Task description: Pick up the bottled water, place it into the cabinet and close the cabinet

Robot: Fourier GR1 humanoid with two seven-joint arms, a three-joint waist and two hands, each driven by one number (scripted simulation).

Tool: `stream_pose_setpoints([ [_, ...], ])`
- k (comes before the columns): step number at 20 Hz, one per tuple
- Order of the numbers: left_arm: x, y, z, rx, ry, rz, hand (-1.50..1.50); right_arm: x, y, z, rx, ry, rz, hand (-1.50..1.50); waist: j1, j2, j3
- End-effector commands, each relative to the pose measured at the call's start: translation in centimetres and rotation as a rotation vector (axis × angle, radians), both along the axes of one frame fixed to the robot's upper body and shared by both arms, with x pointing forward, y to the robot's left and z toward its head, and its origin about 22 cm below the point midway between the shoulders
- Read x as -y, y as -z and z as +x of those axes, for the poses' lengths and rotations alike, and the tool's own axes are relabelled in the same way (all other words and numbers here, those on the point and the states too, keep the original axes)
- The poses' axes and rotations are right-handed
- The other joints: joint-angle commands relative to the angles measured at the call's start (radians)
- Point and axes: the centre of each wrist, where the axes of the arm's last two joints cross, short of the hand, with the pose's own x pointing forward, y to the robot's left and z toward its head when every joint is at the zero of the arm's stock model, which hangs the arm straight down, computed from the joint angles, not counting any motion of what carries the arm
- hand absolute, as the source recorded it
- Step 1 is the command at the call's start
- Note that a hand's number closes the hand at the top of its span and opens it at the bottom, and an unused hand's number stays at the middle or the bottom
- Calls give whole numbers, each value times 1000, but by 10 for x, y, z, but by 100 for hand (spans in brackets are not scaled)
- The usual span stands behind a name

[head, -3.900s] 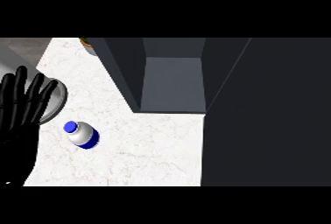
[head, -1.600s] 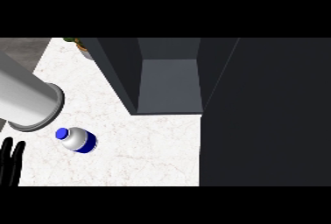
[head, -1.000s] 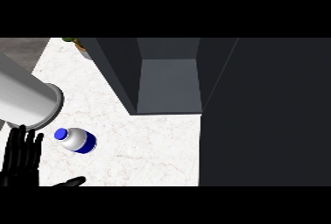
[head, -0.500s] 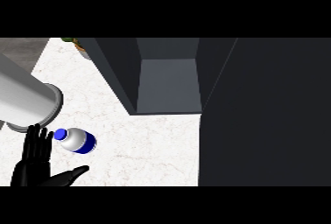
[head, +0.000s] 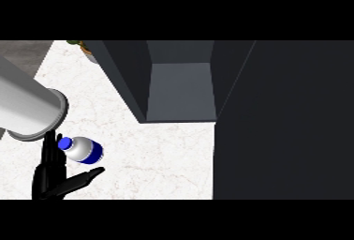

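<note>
At the far left a grey cylinder stands on the counter. Below it the left hand (head: pixel 50 178) shows with its fingers straight and its thumb spread to the right, holding nothing. The water bottle (head: pixel 83 150) appears to stand upright on the counter just beside those fingers and above the thumb, but I cannot tell whether they touch. The likely trouble is a one-sided close. The bottle is round and tall for its base, so fingers meeting it before the thumb gets behind it could tip it or send it rolling to the right. The cylinder close by the blue cap could also get in the way. The counter (head: pixel 159 154) is pale marbled stone and looks smooth, so it would do little to stop a slide. Further right the cabinet (head: pixel 181 89) stands open, and its dark door (head: pixel 283 122) fills the right side. The right hand is out of sight.
</note>
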Motion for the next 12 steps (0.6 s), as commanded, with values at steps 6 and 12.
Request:
stream_pose_setpoints([
  [6,-25,40,-1,0,-51,13,-150,4,-35,-9,68,-8,-11,-150,-2,1,-1],
  [12,-23,49,20,48,-17,-109,-150,1,-36,-15,68,-9,-13,-150,-7,3,-2],
])
